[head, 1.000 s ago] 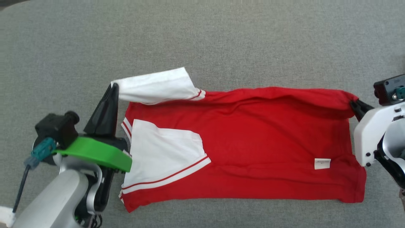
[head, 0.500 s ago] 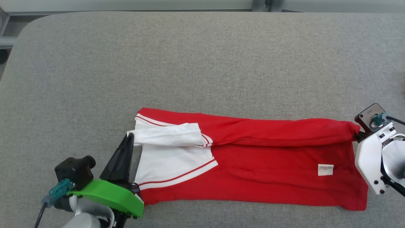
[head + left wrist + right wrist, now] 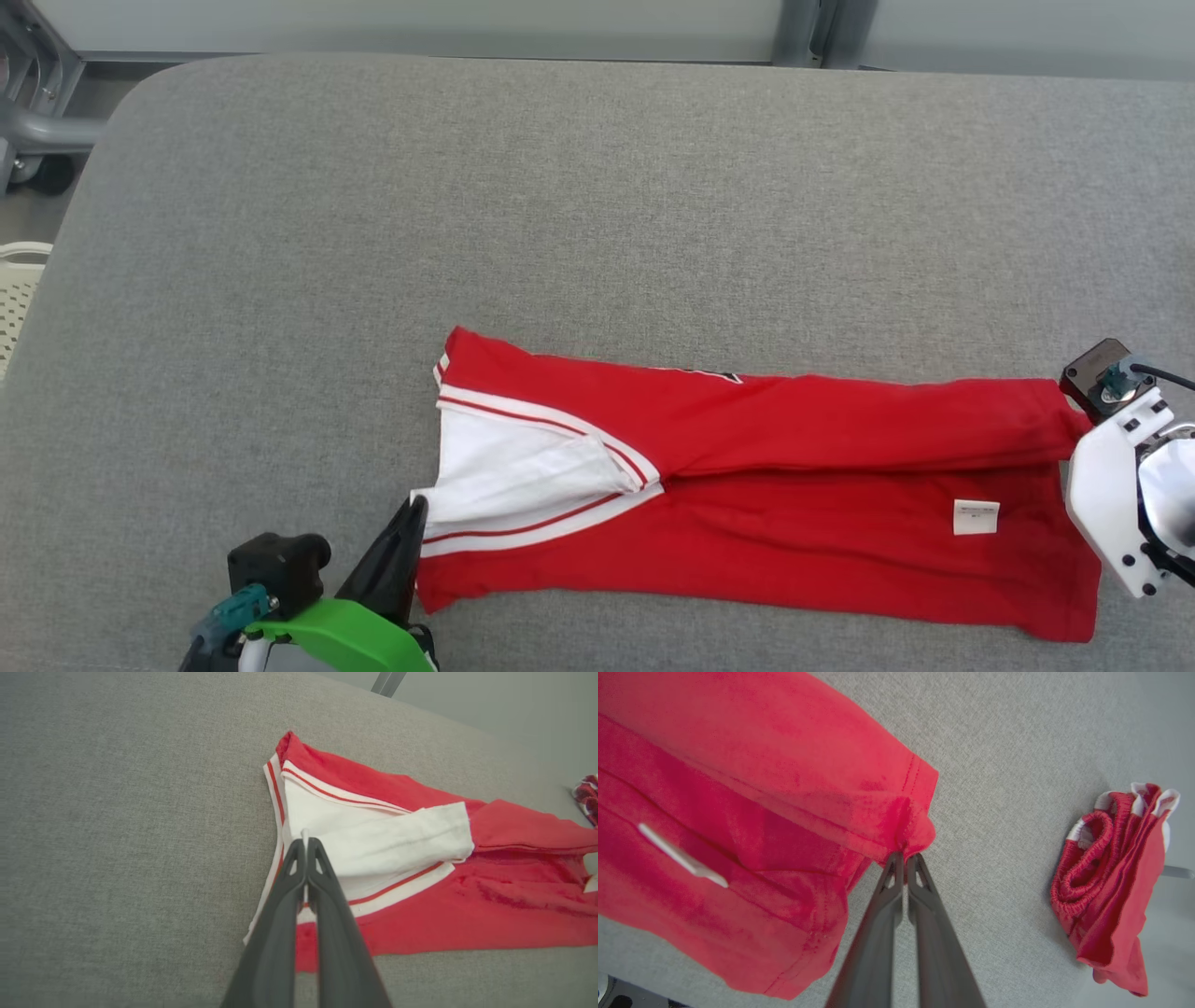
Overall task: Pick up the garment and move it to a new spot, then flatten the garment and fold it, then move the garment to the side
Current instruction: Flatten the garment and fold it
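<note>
The garment (image 3: 794, 485), a red shirt with white sleeves, lies lengthwise on the grey padded table (image 3: 597, 187), its far half doubled over the near half. My left gripper (image 3: 417, 506) is shut on the end of the white sleeve (image 3: 397, 842) at the garment's left end; the left wrist view shows white cloth pinched at the tips (image 3: 305, 841). My right gripper (image 3: 906, 855) is shut on a bunched corner of the red hem (image 3: 915, 830) at the right end. In the head view its white wrist housing (image 3: 1111, 504) covers the fingers.
A second red and white cloth (image 3: 1111, 872) lies bundled on the table to the right of the garment. A white basket (image 3: 14, 299) and a metal frame (image 3: 37, 112) stand off the table's left side. The table's far edge runs along the top.
The head camera has tilted up. Both grippers have drawn the garment's far edge toward me, so the sleeve and the red hem now lie folded over the near half.
</note>
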Controlling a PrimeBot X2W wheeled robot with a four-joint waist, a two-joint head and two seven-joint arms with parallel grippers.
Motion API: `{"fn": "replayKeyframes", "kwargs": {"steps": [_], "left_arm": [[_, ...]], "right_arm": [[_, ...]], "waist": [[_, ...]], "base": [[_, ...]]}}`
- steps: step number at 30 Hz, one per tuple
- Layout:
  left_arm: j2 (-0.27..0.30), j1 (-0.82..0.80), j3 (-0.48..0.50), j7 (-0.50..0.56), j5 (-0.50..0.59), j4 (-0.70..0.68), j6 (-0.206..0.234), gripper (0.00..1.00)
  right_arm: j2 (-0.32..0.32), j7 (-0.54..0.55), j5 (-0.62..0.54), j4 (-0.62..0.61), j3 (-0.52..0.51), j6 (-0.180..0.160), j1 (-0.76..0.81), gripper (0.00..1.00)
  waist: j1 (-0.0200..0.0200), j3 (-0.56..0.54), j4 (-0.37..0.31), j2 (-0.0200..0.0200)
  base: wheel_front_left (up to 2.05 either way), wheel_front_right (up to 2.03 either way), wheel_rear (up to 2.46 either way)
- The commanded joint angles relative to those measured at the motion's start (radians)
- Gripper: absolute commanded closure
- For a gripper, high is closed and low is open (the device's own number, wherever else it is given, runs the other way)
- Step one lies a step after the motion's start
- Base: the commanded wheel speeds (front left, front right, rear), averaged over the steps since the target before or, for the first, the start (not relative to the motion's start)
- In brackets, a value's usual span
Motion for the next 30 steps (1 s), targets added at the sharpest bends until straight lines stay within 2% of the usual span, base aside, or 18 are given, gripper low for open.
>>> {"fn": "replayKeyframes", "kwargs": {"steps": [1,3,4,5,11,16,20,23,28,30], "left_arm": [[0.004,0.008,-0.01,0.005,0.012,0.021,-0.009,1.0],[0.001,0.006,-0.027,0.016,0.017,0.051,-0.021,1.0],[0.003,0.0,-0.038,0.022,0.026,0.062,-0.026,0.8],[0.005,-0.005,-0.051,0.031,0.032,0.074,-0.028,0.0],[0.011,-0.017,-0.072,0.037,0.067,0.126,-0.014,0.0],[0.022,-0.026,-0.068,0.003,0.093,0.152,-0.009,0.0],[0.016,-0.038,-0.034,-0.055,0.134,0.167,0.011,0.0],[0.004,-0.042,0.001,-0.08,0.17,0.169,0.026,0.0],[-0.043,-0.029,0.111,-0.09,0.26,0.113,0.055,0.0],[-0.069,0.009,0.162,-0.087,0.284,0.093,0.038,0.0]], "right_arm": [[0.012,0.009,0.004,0.012,-0.016,-0.002,0.018,0.02],[0.045,0.013,-0.012,0.026,-0.054,-0.002,0.024,0.0],[0.057,0.01,-0.017,0.025,-0.063,-0.002,0.026,0.0],[0.064,0.01,-0.023,0.025,-0.07,-0.002,0.029,0.0],[0.1,0.009,-0.028,0.003,-0.12,-0.002,0.064,0.0],[0.156,-0.029,-0.051,-0.049,-0.217,-0.002,0.12,0.0],[0.267,-0.113,-0.078,-0.095,-0.338,-0.002,0.187,0.0],[0.352,-0.203,-0.122,-0.131,-0.388,-0.002,0.233,0.0],[0.487,-0.382,-0.194,-0.102,-0.438,-0.002,0.267,0.0],[0.556,-0.463,-0.202,-0.076,-0.468,-0.002,0.261,0.0]], "waist": [[0.0001,-0.008,0.005,0.0],[0.0001,-0.013,0.006,0.0],[0.0001,-0.015,0.006,0.0],[0.0001,-0.017,0.005,0.0],[0.0001,-0.037,0.004,0.0],[0.0001,-0.06,0.006,0.0],[0.0001,-0.087,0.018,0.0],[0.0001,-0.108,0.021,0.0],[0.0001,-0.139,0.018,0.0],[0.0001,-0.157,0.015,0.0]], "base": [[0.0,0.0,0.0],[0.0,0.0,0.0],[0.0,0.0,0.0],[0.0,0.0,0.0],[0.0,0.0,0.0],[0.0,0.0,0.0],[0.0,0.0,0.0],[0.0,0.0,0.0],[0.0,0.0,0.0],[0.0,0.0,0.0]]}}
